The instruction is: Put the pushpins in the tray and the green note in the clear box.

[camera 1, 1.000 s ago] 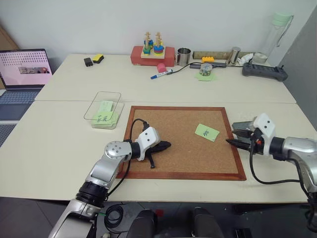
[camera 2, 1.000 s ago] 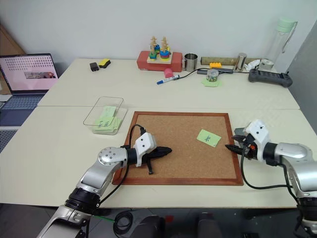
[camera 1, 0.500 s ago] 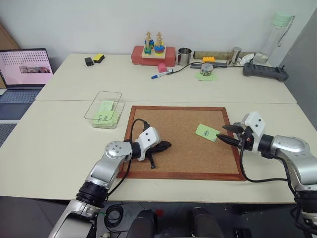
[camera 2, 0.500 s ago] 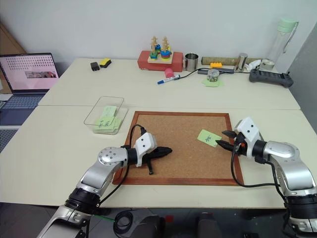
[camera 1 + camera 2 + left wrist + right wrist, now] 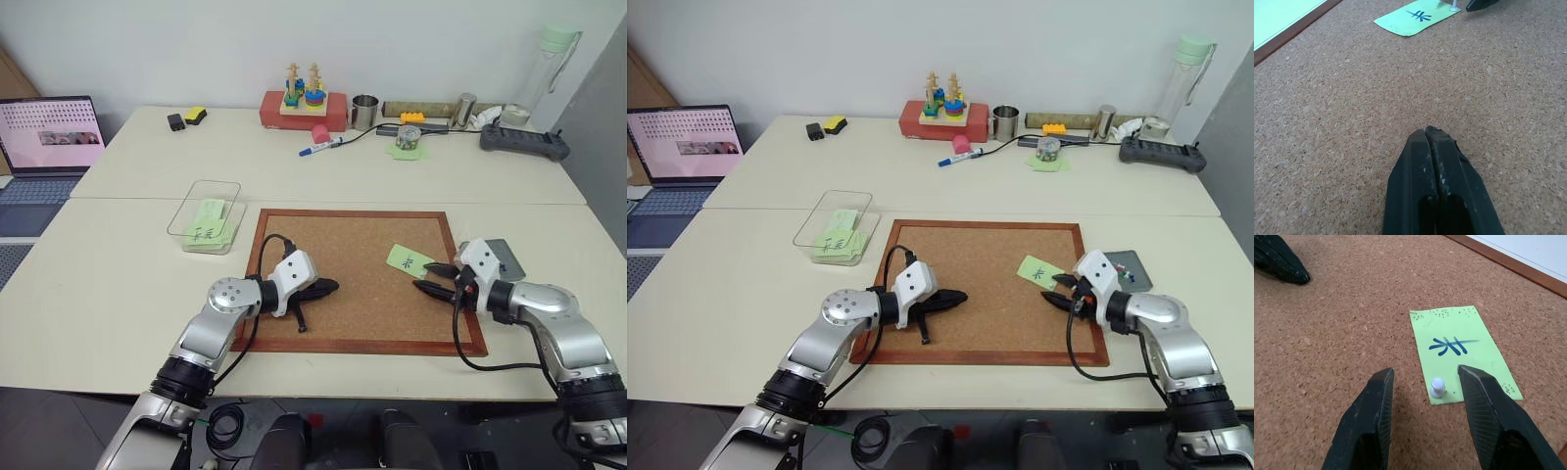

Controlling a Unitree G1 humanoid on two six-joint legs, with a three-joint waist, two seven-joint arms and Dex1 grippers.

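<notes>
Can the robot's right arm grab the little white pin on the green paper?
Probably yes. The right end effector is open, with the pushpin between its fingers and nothing in the way on the green note.

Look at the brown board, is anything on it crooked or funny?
The green note lies tilted on the corkboard, askew to the frame, held by one whitish pushpin near its edge. The right pincer is open on either side of that pin. Nothing looks spilled or broken.

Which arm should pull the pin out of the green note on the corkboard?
Right. The right gripper is open, its fingers either side of the pushpin in the green note. The left gripper is shut, farther left on the corkboard.
</notes>
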